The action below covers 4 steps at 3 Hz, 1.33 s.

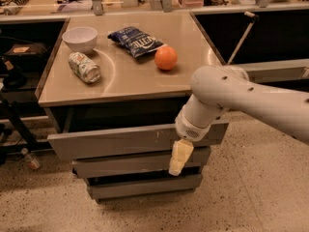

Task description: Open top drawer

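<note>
The top drawer (111, 141) is the widest grey metal front under the cabinet top, with pale scratches right of centre. It stands out a little from the cabinet, with a dark gap above it. My gripper (177, 162) is cream-coloured and hangs from the white arm (227, 93). It points down in front of the right part of the drawer fronts, and its tip is level with the narrower middle drawer (120, 166). The wrist covers the top drawer's right part.
The cabinet top (130, 79) holds a white bowl (80, 37), a crushed can (84, 67), a blue chip bag (137, 40) and an orange (166, 58). The bottom drawer (140, 186) sits near the speckled floor. Dark shelving stands at the left, and a small bottle (30, 159) lies on the floor there.
</note>
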### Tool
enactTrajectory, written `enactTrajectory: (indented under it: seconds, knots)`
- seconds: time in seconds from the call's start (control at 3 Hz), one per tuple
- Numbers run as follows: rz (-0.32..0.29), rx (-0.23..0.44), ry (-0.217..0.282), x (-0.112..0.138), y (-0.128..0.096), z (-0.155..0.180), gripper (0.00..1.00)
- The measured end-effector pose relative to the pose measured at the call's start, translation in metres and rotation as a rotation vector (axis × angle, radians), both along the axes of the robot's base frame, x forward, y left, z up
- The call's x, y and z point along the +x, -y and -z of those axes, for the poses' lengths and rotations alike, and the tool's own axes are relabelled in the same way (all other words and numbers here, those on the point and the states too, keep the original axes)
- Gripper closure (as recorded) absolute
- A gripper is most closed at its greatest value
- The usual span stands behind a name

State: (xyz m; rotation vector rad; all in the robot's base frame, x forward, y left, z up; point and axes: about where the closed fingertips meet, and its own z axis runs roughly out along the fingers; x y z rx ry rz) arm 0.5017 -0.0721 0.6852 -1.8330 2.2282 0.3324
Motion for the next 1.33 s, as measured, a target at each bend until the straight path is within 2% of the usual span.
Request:
enactTrajectory:
  seconds: [0.33,0.67,1.33]
  knots:
    - [0.004,-0.001,-0.020,-0.035,0.008,-0.026,0.00]
    - [0.006,-0.002,-0.017,-0.037,0.009,-0.029,0.00]
    - [-0.048,0.008,-0.018,0.009,-0.019,0.006,0.00]
